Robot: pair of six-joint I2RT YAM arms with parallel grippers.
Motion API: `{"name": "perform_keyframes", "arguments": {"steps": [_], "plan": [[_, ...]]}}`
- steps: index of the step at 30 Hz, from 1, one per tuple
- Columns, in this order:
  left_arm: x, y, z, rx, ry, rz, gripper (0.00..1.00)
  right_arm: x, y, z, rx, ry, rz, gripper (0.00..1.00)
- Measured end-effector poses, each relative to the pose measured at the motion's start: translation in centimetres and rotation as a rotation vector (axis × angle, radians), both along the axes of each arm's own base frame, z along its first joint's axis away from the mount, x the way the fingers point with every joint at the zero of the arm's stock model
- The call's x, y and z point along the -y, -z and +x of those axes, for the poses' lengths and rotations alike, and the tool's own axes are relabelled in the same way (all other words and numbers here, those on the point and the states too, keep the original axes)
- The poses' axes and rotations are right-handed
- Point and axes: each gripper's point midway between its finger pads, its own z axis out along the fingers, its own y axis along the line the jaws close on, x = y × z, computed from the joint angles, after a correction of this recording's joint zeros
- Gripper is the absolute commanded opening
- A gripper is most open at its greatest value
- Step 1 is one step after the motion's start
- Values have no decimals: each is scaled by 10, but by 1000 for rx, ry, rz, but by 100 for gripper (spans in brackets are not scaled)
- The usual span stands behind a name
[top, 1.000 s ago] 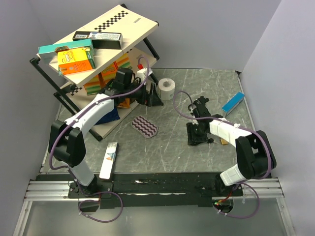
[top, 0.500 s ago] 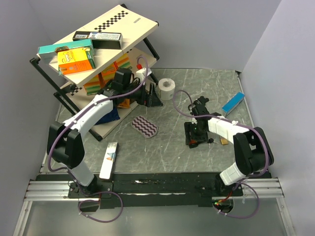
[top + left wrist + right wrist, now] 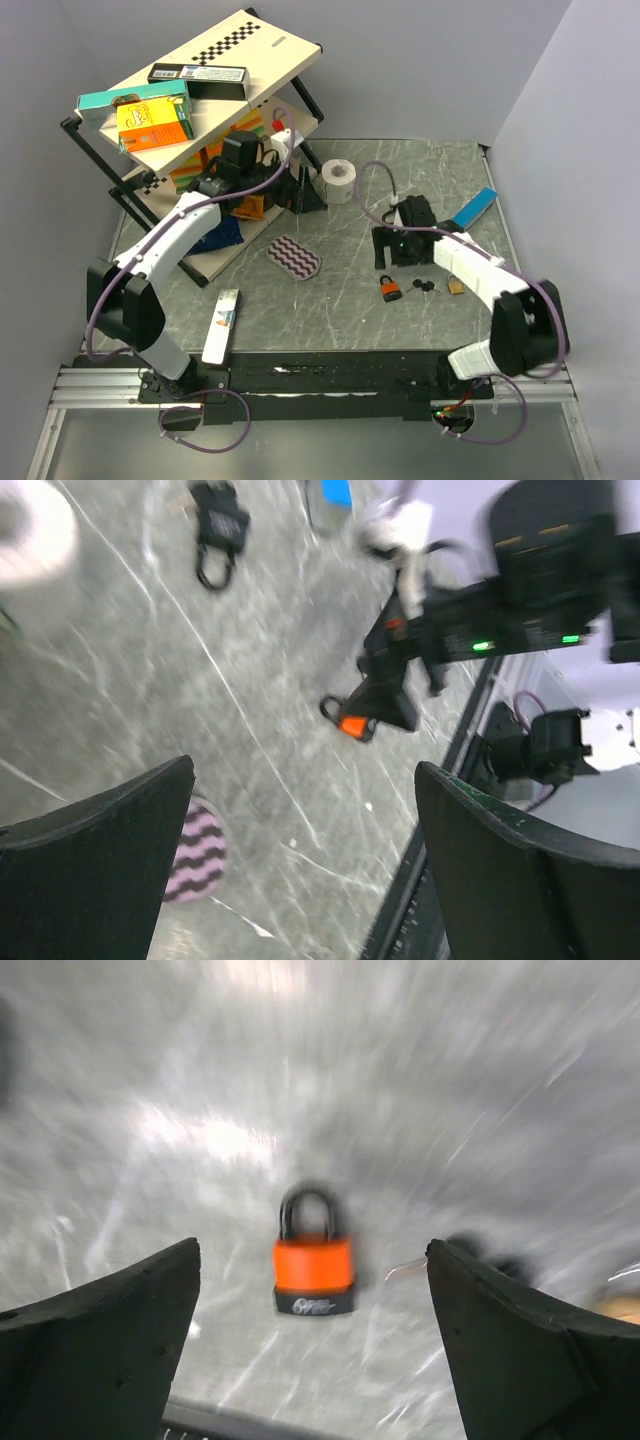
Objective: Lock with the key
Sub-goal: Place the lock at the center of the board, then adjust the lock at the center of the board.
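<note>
An orange padlock [image 3: 390, 290] [image 3: 313, 1270] lies flat on the grey marble table [image 3: 340, 300], with nothing touching it. Its shackle points away from the table's near edge, and blur hides whether it is clicked in. Small black-headed keys [image 3: 424, 287] [image 3: 470, 1255] lie just right of it. My right gripper [image 3: 395, 245] [image 3: 311, 1248] hovers open a little behind the padlock, nothing between its fingers. The left gripper [image 3: 300, 195] [image 3: 302, 770] is open and empty near the shelf rack, and its view shows the padlock [image 3: 355, 725] far off.
A brass padlock [image 3: 455, 287] lies right of the keys. A purple wavy-striped pad [image 3: 296, 257] [image 3: 195, 850], a toilet roll [image 3: 340, 180], a blue box [image 3: 472, 210] and a white box [image 3: 221, 325] lie around. A tilted rack [image 3: 200, 100] with boxes fills the back left.
My right gripper has opened wide and pulled back from the orange padlock, which now lies uncovered on the table with the keys beside it. The left arm shifted slightly.
</note>
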Motion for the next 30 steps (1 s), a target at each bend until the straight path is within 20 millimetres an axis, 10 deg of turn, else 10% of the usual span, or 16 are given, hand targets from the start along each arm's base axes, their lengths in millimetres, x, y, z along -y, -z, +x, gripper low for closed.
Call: {"name": "perform_keyframes", "arguments": {"steps": [6, 12, 18, 24, 30], "plan": [[-28, -51, 22, 161, -90, -32, 96, 13, -99, 72, 397, -21, -2, 100], [-39, -70, 30, 229, -134, -38, 96, 53, -150, 165, 470, 56, 25, 100], [-43, -68, 35, 243, -160, -15, 96, 84, -108, 233, 307, 201, 62, 100], [-52, -64, 43, 255, -198, 16, 96, 83, -30, 226, 68, 289, 75, 100], [-55, -58, 42, 240, -199, 31, 96, 80, -21, 225, 34, 335, 85, 100]]}}
